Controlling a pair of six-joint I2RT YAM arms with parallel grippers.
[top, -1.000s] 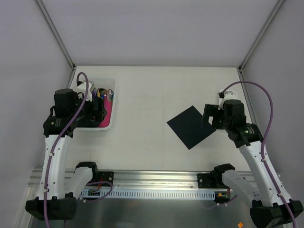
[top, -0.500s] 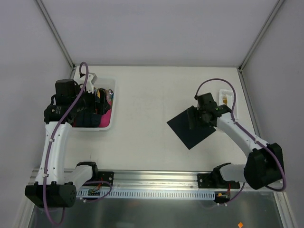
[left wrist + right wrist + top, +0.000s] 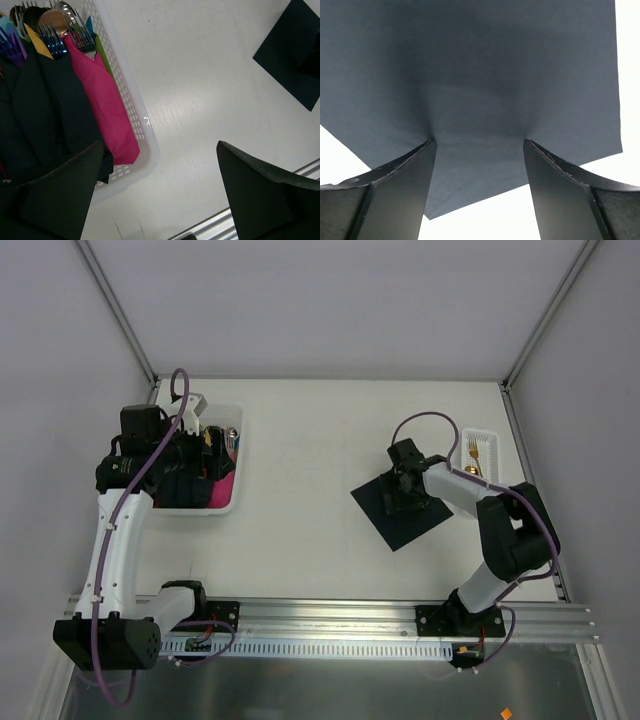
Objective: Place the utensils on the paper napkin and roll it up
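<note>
Two arms worked over a white table [image 3: 310, 440]. At the left, the left gripper [image 3: 160, 150] hung above the near end of a white bin [image 3: 131, 112], its fingers spread wide and holding nothing. Inside the bin lay a pink napkin [image 3: 107, 110], dark napkins [image 3: 50, 110] and coloured cutlery [image 3: 60, 30]. Right of the middle, the paper napkin [image 3: 400, 532] lay flat like a diamond. The right gripper [image 3: 477, 142] stood on it, fingers apart, both tips pressing the paper, which puckered a little between them. At the far right, the utensils [image 3: 474, 455] lay in a small white tray [image 3: 490, 435], apart from the napkin.
</note>
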